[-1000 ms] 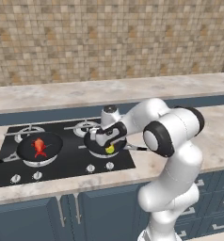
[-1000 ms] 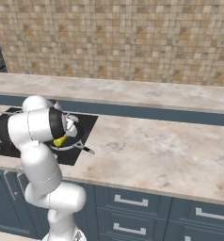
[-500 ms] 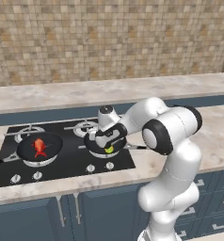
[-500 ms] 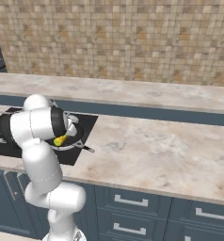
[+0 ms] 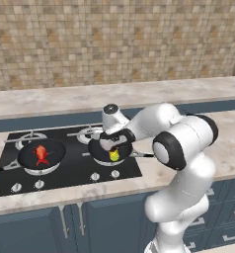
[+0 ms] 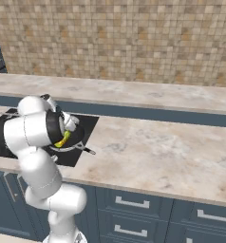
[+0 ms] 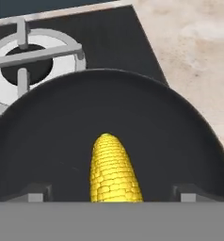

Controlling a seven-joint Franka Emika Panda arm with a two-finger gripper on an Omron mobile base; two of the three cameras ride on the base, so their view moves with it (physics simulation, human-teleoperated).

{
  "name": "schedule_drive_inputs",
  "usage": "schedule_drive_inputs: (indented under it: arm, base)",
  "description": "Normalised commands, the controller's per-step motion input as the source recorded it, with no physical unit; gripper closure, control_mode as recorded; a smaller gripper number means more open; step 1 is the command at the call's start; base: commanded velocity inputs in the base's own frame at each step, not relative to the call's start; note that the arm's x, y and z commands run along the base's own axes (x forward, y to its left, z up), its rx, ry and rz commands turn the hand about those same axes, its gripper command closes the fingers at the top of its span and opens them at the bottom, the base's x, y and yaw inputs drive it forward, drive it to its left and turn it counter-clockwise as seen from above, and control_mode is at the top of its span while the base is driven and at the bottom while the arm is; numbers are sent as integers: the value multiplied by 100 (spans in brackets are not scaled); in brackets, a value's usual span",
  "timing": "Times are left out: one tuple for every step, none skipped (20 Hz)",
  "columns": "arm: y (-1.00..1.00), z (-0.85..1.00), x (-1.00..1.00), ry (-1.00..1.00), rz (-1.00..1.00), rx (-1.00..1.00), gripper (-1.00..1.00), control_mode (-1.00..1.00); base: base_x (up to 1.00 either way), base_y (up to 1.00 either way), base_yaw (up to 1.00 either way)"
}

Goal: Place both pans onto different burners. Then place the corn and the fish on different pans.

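The black glass cooktop (image 5: 70,168) is sitting in the beige marbled worktop (image 6: 172,156), its right edge ending just past the round shallow black frying pan on the right (image 5: 109,150). That pan's thin dark handle (image 5: 141,155) is pointing right, tip near the cooktop's edge. Right of that edge, the worktop is running wide and bare in the right base view. At the front, a row of small silver knobs (image 5: 95,176) is sitting between the pans & the cooktop's front edge. Behind, a raised ledge and a tan tiled wall (image 5: 114,39) are closing off the back.

The 2nd black frying pan (image 5: 41,153) is resting on the front-left burner w/ the small red-orange fish (image 5: 40,153) lying in its middle. The 2 pans are sitting apart, side by side. A silver-grey burner w/ a cross grate (image 7: 27,59) is showing just beyond the right pan's far rim in the hand view.

The gripper (image 7: 111,193) is hovering low over the right pan, its 2 dark fingertips (image 7: 36,194) spread wide apart, 1 to each side of the yellow corn cob (image 7: 113,172). Neither tip is touching the cob. The corn is lying on the pan floor, lengthwise betw. the tips, its rounded end pointing toward the pan's centre.
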Motion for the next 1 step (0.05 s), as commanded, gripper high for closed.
schedule_drive_inputs:
  arm:
    - [0,65,0,-7,-7,0,-100,-100]
  base:
    - [0,0,0]
